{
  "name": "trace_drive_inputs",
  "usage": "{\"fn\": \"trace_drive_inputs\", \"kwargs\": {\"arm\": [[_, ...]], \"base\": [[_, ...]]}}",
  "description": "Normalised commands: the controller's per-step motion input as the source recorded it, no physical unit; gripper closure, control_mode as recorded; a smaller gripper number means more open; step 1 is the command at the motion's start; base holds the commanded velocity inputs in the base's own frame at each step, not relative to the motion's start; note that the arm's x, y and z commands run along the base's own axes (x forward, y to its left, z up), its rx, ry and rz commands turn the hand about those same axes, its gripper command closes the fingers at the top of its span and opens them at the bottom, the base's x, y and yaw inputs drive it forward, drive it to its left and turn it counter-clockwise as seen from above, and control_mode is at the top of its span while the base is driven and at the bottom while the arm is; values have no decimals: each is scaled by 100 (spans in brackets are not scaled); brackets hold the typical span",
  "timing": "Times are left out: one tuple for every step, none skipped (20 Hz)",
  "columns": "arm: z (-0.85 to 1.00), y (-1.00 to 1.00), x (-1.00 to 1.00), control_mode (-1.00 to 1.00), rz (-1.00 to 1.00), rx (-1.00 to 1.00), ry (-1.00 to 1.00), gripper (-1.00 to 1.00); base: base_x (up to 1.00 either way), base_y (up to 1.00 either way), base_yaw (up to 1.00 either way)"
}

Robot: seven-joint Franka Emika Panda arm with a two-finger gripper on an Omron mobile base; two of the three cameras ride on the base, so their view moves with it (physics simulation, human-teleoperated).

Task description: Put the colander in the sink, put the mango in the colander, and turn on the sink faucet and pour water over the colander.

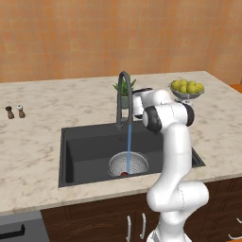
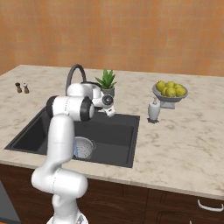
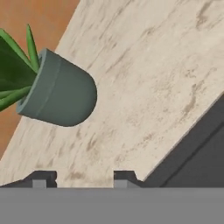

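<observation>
The colander (image 1: 128,165) sits upright in the near middle of the sink (image 1: 85,146), its open mouth facing up and its round body showing no clear long axis. A dark red spot at its bottom looks like the mango (image 1: 124,173), too small to read for direction. From the sink faucet (image 1: 123,97), which rises at the far rim and arches toward the near side, a blue stream falls straight into the colander. So the pouring step appears in hand, with the first two steps done; the next move seems to call only for letting water run, or drawing the arm clear without knocking the lever. The gripper (image 3: 81,178) hangs just right of the faucet, over the stone counter (image 3: 144,83) near the potted plant (image 3: 52,89), its fingers partly apart and holding nothing.
</observation>
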Motion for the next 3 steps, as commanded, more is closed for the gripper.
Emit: {"fn": "trace_drive_inputs", "kwargs": {"arm": [[10,-39,-39,-100,0,8,0,100],[9,-36,-41,-100,0,7,0,100],[11,-41,-46,-100,0,7,0,100]], "base": [[0,0,0],[0,0,0],[0,0,0]]}}
